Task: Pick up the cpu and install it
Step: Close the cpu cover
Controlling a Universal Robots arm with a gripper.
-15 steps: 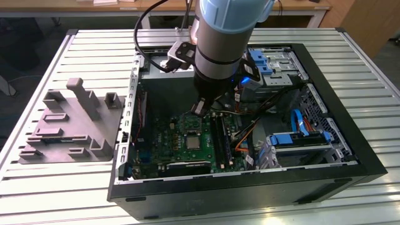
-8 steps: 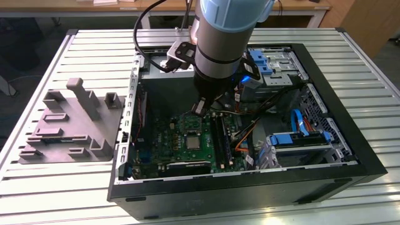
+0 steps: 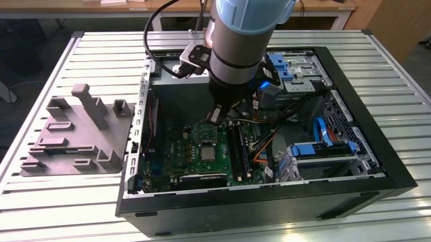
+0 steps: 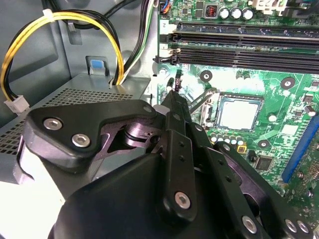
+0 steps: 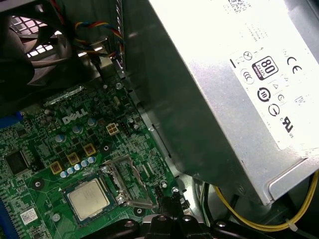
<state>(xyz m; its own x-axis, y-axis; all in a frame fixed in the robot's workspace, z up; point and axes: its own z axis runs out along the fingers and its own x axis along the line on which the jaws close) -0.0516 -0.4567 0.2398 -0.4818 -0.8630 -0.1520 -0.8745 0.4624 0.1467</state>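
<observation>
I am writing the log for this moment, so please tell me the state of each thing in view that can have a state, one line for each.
Small silvery-grey square cpu: lying flat in the socket of the green motherboard, not held.
Metal socket frame: swung open beside the cpu.
Black desktop computer case: lying on its side, side panel off.
Black pincer: just above the board, beside the socket.
Grey plastic tray with upright posts: flat on the slatted table.
</observation>
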